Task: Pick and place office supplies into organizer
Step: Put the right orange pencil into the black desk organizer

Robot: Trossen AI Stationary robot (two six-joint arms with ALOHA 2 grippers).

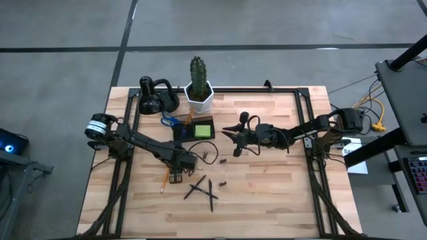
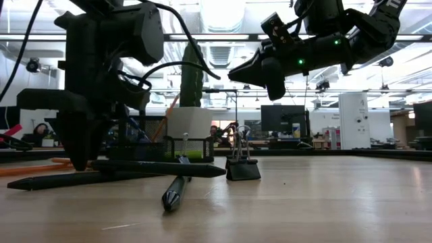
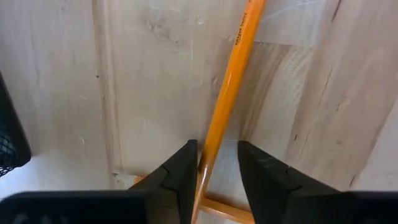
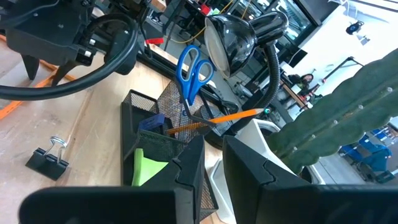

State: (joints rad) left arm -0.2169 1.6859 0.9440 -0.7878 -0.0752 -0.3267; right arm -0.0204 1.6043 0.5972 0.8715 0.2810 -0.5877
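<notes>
**Closing on the pencil – how I'd finish this grab**

Open lab space behind, grey concrete floor, and a light wooden table [image 1: 267, 193] as the work surface. With the table centre as the clock hub, the mesh organizer [image 1: 195, 129] sits around 11 o'clock, right in front of the cactus pot [image 1: 199, 97]. It already has the blue scissors [image 4: 194, 65], a green sticky pad [image 4: 147, 165] and one pencil poking out of it.

The left gripper [image 3: 216, 163] is down at the table around 8 o'clock, fingers straddling an orange pencil [image 3: 231, 81] that lies flat on the wood. The jaws look partway in, a sliver of gap on each side, so I wouldn't call it gripped yet. The right gripper [image 1: 233, 135] hangs in the air just right of the organizer, fingers nearly together with nothing between them.

My take: finish the squeeze before lifting, since a round pencil will likely roll out otherwise. Lift straight up. The crossed black pens [image 1: 202, 189] and the binder clip [image 2: 243, 162] are nearby, so don't sweep sideways. Then tip it upright over a free compartment.
</notes>
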